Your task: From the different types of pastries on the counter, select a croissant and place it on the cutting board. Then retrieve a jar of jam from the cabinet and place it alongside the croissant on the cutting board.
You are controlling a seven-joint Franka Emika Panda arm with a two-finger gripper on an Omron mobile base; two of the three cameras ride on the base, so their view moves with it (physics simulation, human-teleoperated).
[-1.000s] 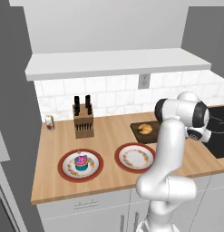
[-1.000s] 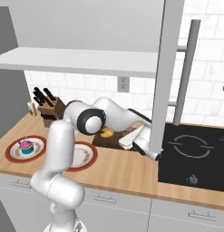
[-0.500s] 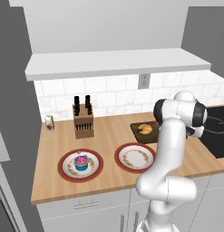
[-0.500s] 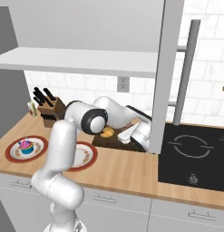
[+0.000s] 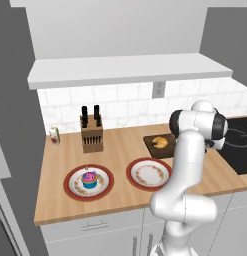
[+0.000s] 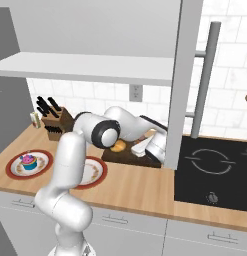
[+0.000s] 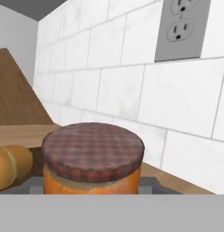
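Since a second ago we've kept the gripper [image 6: 156, 146] over the board [image 5: 151, 141]; jar [image 7: 92, 159] sits beside the croissant [image 5: 159, 142], grip unclear.

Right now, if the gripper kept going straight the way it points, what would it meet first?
Likely the jar of jam, dead ahead and very near in the hand view, beside the croissant. Beyond it stands the tiled wall. Whether the jaws already hold the jar, I cannot tell.
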